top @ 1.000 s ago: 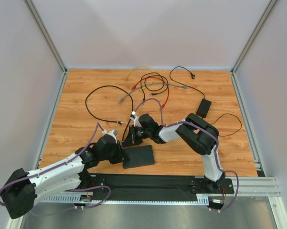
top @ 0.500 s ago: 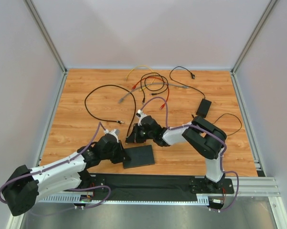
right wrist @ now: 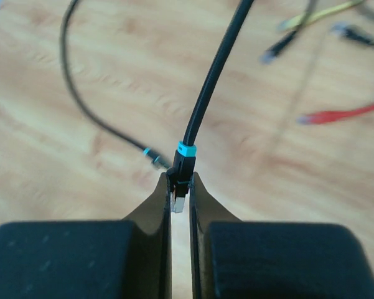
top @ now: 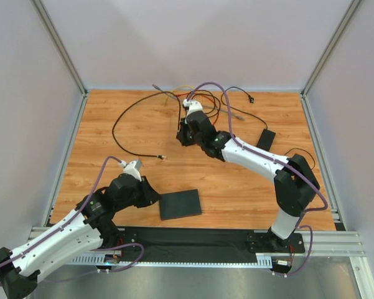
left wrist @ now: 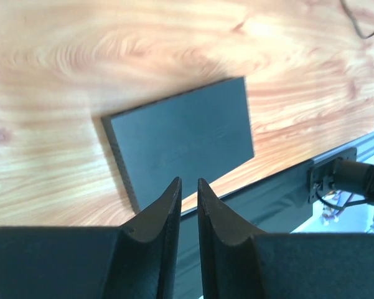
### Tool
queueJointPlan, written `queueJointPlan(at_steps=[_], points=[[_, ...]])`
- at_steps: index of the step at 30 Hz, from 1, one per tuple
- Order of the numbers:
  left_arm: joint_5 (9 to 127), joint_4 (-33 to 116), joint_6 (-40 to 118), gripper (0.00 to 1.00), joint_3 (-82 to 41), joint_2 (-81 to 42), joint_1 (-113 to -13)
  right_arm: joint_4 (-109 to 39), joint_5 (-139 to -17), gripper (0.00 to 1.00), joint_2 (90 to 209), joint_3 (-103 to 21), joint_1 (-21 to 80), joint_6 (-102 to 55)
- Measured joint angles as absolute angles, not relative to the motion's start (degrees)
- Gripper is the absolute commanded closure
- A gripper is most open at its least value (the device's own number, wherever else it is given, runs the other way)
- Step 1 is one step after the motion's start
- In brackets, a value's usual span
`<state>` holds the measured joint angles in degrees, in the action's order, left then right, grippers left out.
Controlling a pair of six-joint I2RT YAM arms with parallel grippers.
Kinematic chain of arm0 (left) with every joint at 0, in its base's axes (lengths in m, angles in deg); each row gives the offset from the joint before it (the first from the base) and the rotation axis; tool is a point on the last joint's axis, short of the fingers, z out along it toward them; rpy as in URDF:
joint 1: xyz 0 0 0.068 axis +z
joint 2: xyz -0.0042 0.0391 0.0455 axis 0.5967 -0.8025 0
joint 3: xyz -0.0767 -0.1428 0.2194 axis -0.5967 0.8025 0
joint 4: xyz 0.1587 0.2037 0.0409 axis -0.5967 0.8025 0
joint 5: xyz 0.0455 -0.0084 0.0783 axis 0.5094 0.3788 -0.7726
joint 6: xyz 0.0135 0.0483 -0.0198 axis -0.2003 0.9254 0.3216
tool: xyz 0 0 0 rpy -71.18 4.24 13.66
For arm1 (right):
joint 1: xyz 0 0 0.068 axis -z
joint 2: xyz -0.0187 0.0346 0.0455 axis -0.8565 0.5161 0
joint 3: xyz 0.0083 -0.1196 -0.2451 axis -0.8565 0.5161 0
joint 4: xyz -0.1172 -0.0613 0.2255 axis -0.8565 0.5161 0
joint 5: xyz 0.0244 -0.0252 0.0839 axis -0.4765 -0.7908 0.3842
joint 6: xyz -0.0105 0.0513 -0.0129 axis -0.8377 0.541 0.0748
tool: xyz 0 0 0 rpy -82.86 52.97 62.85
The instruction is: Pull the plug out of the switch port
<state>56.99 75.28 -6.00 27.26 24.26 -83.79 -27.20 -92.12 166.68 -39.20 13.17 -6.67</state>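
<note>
A: Start big. What carries everything?

B: A wooden bench (top: 112, 162). Both arms reach over it from the near edge. The left pincer (left wrist: 187, 184) sits low near that edge, and the right pincer (top: 182, 137) is stretched far out toward the back.

A: And the switch?

B: The switch (top: 180, 204) lies flat on the bench just ahead of the left pincer, apart from its fingertips. It is well apart from the right pincer. No cable runs into it in the top view.

A: How does the left pincer stand?

B: Its fingers are narrow, with a thin gap between them and nothing in it.

A: Anything else of size?

B: A small black power adapter (top: 265, 140) rests beside the right forearm, well away from that pincer's tips.

A: The right pincer, then?

B: It is clamped on the plug (right wrist: 183, 163). The black plug body sticks out just past the fingertips, and its pale tip is pinched between them. A black cable (right wrist: 215, 68) with a cyan band rises away from the plug.

A: What lies beyond it?

B: Loose leads lie on the wood. The other end of the same black cable (right wrist: 81, 106) curves off to the left of the tips. A red-ended lead (right wrist: 339, 114) and a yellow one (right wrist: 320, 14) lie to the right. All three are blurred.
</note>
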Motion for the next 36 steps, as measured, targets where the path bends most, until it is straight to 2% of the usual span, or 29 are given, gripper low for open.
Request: queueJointPlan(at_steps=[7, 16, 18, 19, 20, 23, 30, 32, 33, 34, 36], points=[[55.18, 77.6, -4.58, 0.75, 24.85, 24.21, -83.79, -14.91, -103.92, 1.0, 179.73, -56.33, 19.34, -17.66], [55.2, 77.97, -4.51, 0.74, 25.79, 21.96, -83.79, -9.47, -104.99, 0.98, 184.08, -49.99, 26.22, -24.17], [55.4, 77.31, -4.49, 0.74, 25.84, 20.41, -83.79, -9.41, -105.25, 0.88, 184.1, -50.02, 27.18, -24.33], [55.62, 76.94, -4.47, 0.74, 25.84, 19.6, -83.79, -8.68, -105.49, 0.78, 184.3, -50.69, 27.4, -24.15], [55.81, 76.68, -4.47, 0.74, 25.84, 18.93, -83.79, -8.07, -105.73, 0.59, 184.76, -51.66, 27.49, -23.83], [56.29, 76.37, -4.27, 0.72, 25.84, 17.68, -83.79, -6.94, -107.13, 0.43, 186.68, -54.93, 27.47, -22.86], [56.47, 76.35, -3.68, 0.66, 25.82, 21.24, -83.79, -5.52, -109.4, 0.37, 184.23, -52.33, 26.99, -20.63], [56.23, 76.81, -3.75, 0.63, 25.79, 21.46, -83.79, -4.36, -109.29, 0.36, 180.56, -49.64, 26.35, -19.67], [55.92, 77.55, -3.9, 0.56, 25.79, 21.44, -83.79, -4.03, -108.81, 0.36, 177.87, -47.94, 25.83, -19.1], [55.53, 78.49, -3.92, 0.54, 25.79, 21.4, -83.79, -3.57, -107.68, 0.35, 174.68, -46.02, 25.11, -18.34], [54.65, 79.83, -4.58, 0.53, 25.82, 20.96, -83.79, -3.59, -103.57, 0.32, 168.56, -42.3, 23.88, -16.39]])
